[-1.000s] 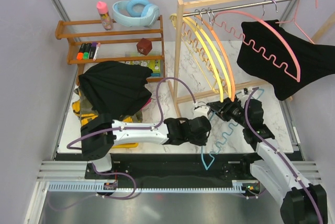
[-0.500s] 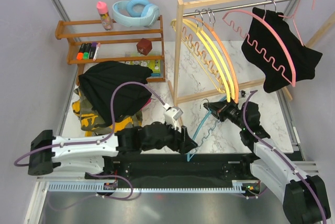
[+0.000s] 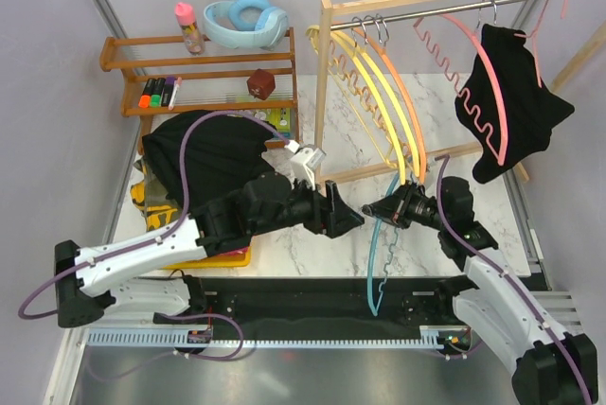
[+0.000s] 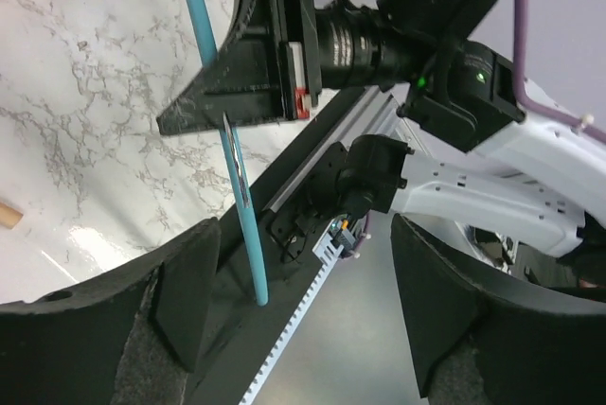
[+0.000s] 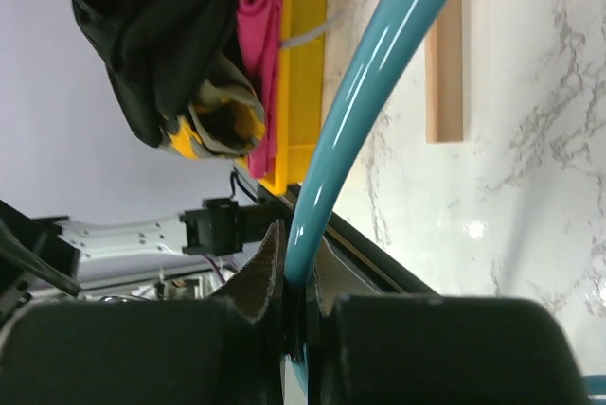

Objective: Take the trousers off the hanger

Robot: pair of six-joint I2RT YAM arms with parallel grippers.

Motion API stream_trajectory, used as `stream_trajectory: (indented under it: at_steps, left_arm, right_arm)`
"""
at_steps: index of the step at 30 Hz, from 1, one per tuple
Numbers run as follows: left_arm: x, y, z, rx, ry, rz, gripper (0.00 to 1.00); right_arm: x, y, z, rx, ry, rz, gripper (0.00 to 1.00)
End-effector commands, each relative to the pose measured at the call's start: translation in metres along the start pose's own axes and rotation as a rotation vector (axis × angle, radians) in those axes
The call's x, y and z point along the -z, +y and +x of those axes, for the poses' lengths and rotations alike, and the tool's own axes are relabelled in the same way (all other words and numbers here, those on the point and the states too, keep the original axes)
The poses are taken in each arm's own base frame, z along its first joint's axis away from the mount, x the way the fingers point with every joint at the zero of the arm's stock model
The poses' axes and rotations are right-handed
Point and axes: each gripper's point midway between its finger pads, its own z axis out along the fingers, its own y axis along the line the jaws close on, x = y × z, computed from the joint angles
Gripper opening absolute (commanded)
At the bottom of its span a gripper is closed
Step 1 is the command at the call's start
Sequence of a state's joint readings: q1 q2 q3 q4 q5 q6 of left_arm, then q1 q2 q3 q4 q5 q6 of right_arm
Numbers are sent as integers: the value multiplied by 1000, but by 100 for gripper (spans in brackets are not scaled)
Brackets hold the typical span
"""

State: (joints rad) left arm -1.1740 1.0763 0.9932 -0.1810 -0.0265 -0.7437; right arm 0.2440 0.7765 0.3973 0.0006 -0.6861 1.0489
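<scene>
With right gripper [image 5: 295, 280] clenched on the bare teal hanger [image 3: 376, 263] and left gripper [image 4: 308, 263] spread empty just beside it, lay that hanger aside gently (shed trousers [image 3: 204, 161] heaped well behind left fingers [image 4: 180, 291]), then go for black trousers [image 3: 516, 112] hanging far beyond the right fingertips [image 5: 260, 277].
</scene>
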Motion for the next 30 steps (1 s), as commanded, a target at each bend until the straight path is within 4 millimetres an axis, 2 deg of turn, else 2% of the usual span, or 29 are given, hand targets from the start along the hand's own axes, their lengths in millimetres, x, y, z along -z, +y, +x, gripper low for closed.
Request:
stream_trajectory:
  at_steps: [1, 11, 13, 16, 17, 19, 20, 21, 22, 23, 24, 25, 26, 27, 29, 30]
  left_arm:
    - [-16, 14, 16, 62, 103, -102, 78]
    - [-43, 25, 41, 85, 179, -144, 75]
    - [-48, 21, 38, 92, 166, -131, 74]
    - [-56, 14, 37, 113, 168, -104, 60]
    - [-59, 12, 38, 120, 171, -93, 46]
    - [-64, 5, 40, 134, 185, -57, 32]
    - [-66, 1, 44, 144, 206, -41, 8]
    - [-71, 4, 50, 168, 226, -52, 2]
    - [-70, 6, 53, 194, 233, -69, 2]
    - [-70, 15, 54, 217, 218, -117, 2]
    - [-65, 20, 54, 265, 203, -163, 2]
    - [-63, 33, 47, 275, 145, -241, 2]
    - [-56, 43, 49, 277, 144, -294, 2]
    - [-47, 43, 42, 300, 111, -307, 2]
    - [-39, 53, 32, 315, 46, -361, 2]
    - [-36, 53, 27, 342, 19, -369, 2]
  right_arm:
    - [11, 3, 18, 115, 66, 6, 0]
    - [15, 13, 26, 131, 83, -29, 0]
    - [16, 18, 29, 147, 90, -43, 0]
    - [17, 20, 36, 163, 109, -40, 0]
    - [17, 20, 37, 168, 110, -38, 0]
    - [17, 17, 42, 171, 119, -22, 0]
    - [18, 13, 45, 173, 126, -3, 3]
    - [18, 9, 46, 180, 127, 18, 19]
    - [18, 8, 43, 200, 110, 49, 30]
    - [24, -9, 49, 222, 133, 130, 40]
    - [31, -4, 44, 256, 111, 153, 58]
    - [37, -7, 42, 276, 99, 194, 66]
    - [49, -25, 41, 303, 85, 298, 73]
    - [60, -13, 34, 341, 40, 298, 82]
    - [75, -19, 36, 362, 31, 355, 90]
    - [81, -12, 37, 400, 23, 325, 92]
